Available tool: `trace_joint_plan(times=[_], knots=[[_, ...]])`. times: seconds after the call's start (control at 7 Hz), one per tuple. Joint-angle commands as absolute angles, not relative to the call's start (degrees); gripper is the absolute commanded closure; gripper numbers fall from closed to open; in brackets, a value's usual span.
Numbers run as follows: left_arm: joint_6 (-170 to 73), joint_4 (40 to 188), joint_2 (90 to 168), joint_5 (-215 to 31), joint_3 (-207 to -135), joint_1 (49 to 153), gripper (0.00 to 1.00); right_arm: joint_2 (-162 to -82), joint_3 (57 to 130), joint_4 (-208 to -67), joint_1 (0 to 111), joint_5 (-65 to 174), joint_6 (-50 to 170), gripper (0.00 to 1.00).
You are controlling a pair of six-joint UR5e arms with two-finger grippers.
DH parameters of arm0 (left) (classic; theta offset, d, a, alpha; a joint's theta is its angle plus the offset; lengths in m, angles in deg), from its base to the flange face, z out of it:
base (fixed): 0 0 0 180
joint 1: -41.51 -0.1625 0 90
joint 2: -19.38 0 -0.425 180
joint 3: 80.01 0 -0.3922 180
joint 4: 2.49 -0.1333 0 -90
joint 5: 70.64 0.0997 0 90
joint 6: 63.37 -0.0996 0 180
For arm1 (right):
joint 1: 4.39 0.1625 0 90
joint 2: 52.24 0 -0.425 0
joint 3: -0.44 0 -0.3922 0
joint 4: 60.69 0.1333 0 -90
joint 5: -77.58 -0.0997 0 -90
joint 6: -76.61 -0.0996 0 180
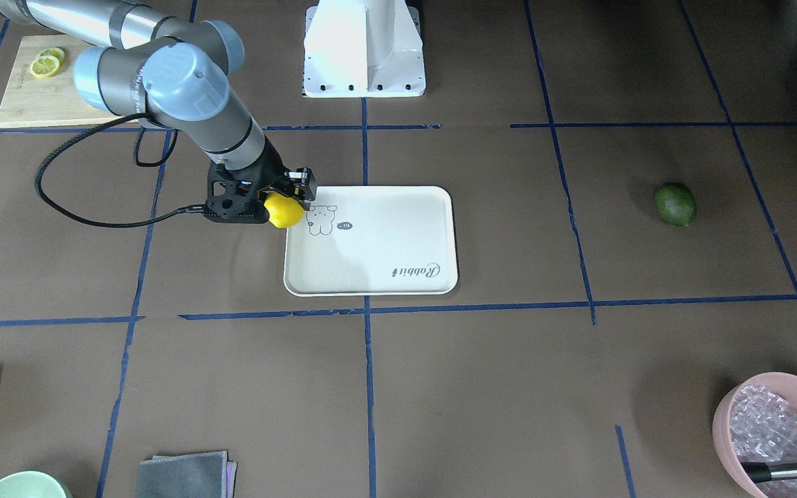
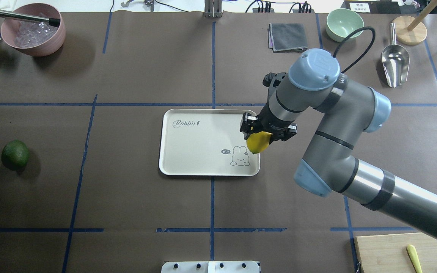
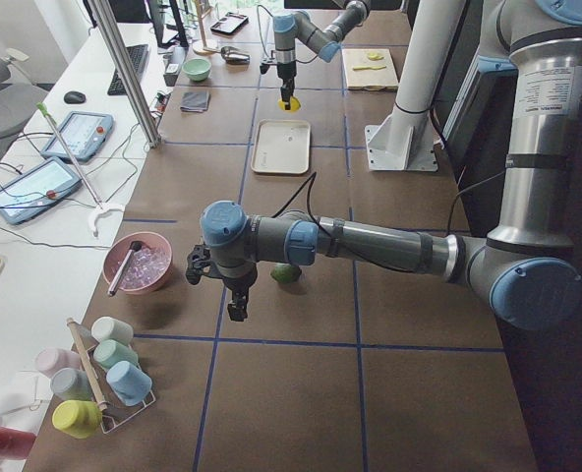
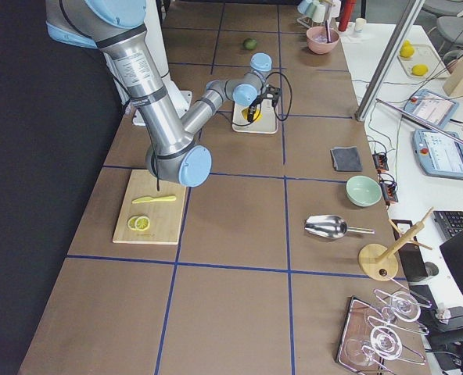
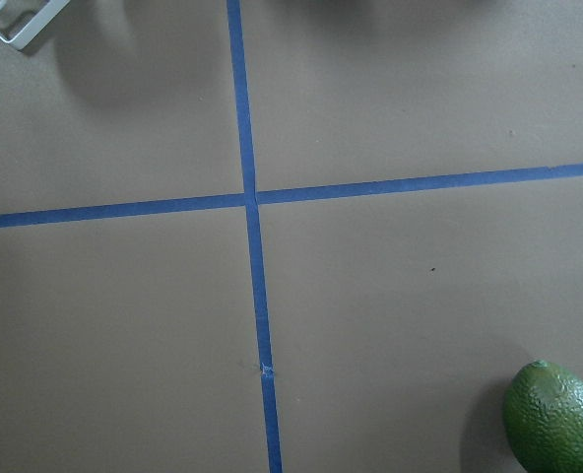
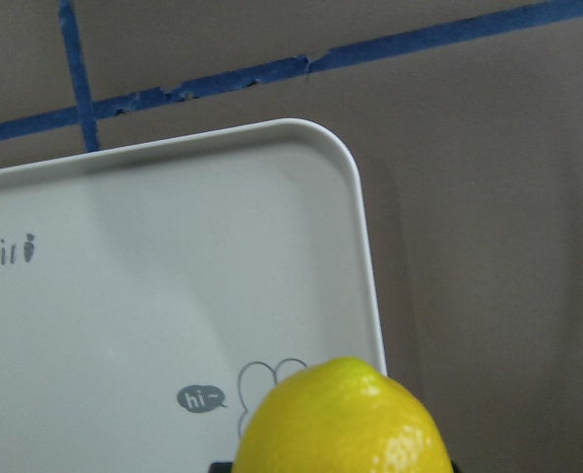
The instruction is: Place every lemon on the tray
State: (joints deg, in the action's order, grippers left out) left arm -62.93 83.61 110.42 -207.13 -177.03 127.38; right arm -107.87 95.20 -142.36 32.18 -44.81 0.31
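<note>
In the front-facing view, the right gripper (image 1: 286,200) has its two fingers closed around the yellow lemon (image 1: 283,211). The lemon hangs under the fingers, over the short edge of the tray (image 1: 385,242), beside the small printed animal (image 1: 321,220). The green lemon (image 1: 675,204) lies on the table well apart from this gripper, on the other side of the tray.

In the overhead view, the same gripper grips the yellow lemon from above, and most of the tray extends away from it toward the green lemon.

In the exterior left view, the left gripper (image 3: 237,305) points down at the table, and the green lemon lies just beside it, toward the tray. From this view I cannot tell how wide its fingers are.

The left wrist view shows the green lemon at the lower right corner, on bare table.

The right wrist view shows the yellow lemon directly under the camera, with a rounded tray corner beyond it.
</note>
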Motion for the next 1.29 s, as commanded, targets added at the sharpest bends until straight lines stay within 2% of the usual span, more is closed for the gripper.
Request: trace_joint_plan(times=[0.0, 0.43, 0.57, 0.86, 1.0, 1.14], knots=[[-62.9, 83.6, 110.4, -207.1, -177.1, 127.4, 0.0, -101.7, 87.8, -142.3, 30.9, -44.3, -0.6, 1.0], [-62.9, 83.6, 110.3, -207.2, -177.0, 127.4, 0.0, -100.8, 85.5, -142.4, 29.4, -43.4, 0.1, 0.97], [-62.8, 83.6, 110.3, -207.1, -177.1, 127.4, 0.0, -100.8, 85.3, -142.4, 28.9, -42.8, 0.3, 0.85], [-62.7, 83.6, 110.4, -207.1, -177.1, 127.3, 0.0, -100.5, 83.7, -142.4, 28.7, -42.7, 0.5, 0.37], [-62.7, 83.6, 110.4, -207.2, -177.0, 127.3, 0.0, -100.5, 83.7, -142.5, 28.6, -42.7, 0.5, 0.37], [-62.6, 83.6, 110.4, -207.2, -177.1, 127.3, 0.0, -100.5, 83.7, -142.5, 28.6, -42.7, 0.5, 0.33]])
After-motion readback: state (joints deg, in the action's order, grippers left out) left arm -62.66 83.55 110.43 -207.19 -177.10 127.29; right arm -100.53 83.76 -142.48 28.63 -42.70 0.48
